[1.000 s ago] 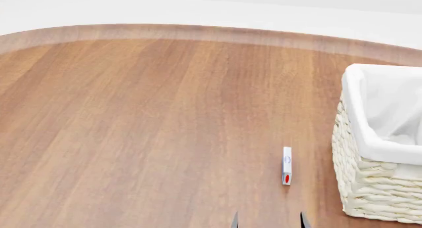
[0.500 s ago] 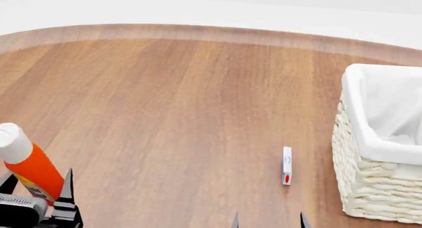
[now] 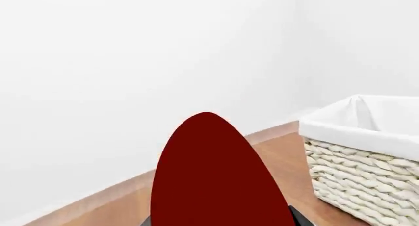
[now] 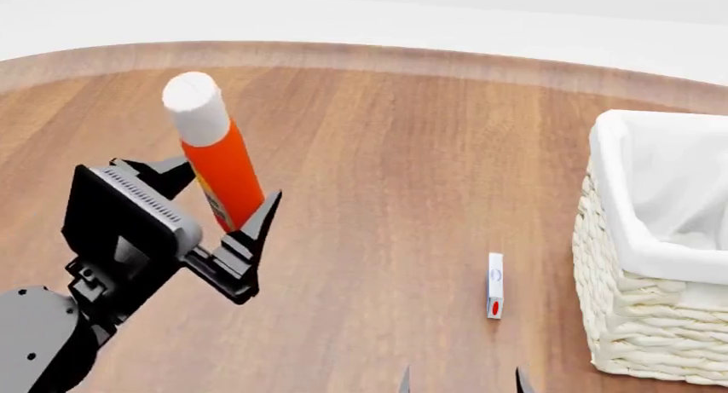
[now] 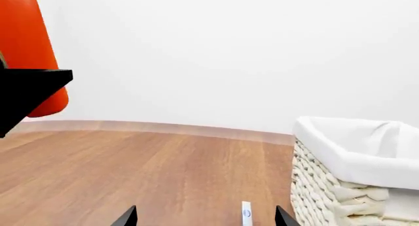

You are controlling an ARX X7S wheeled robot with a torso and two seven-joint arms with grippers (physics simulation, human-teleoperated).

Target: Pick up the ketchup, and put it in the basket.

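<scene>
Ketchup [image 4: 220, 158]: orange-red squeeze bottle, white cap up and tilted toward the left rear, lifted clear of the counter [image 4: 376, 180], at the left of the head view, well apart from the basket.
Left gripper [image 4: 222, 210]: clamped on the ketchup low on its body, dark fingers on either side of the label.
Right gripper [image 4: 461, 383]: only two fingertips visible at the lower edge of the head view, spread apart, holding nothing.
Basket [image 4: 637, 248]: cream wicker with white liner folded over the rim, at the right edge of the counter, partly out of frame.
Small white box [image 4: 495, 296]: lying flat with a red mark at its near end, between the right gripper and the basket, just beside neither.
Slip risk: low hold on a tall tilted bottle; likely to pivot or slide out during a fast swing.
Rim risk: too low a crossing likely to knock the bottle's base against the liner edge.
Release risk: an early drop likely to land the bottle on the counter short of the basket.
</scene>
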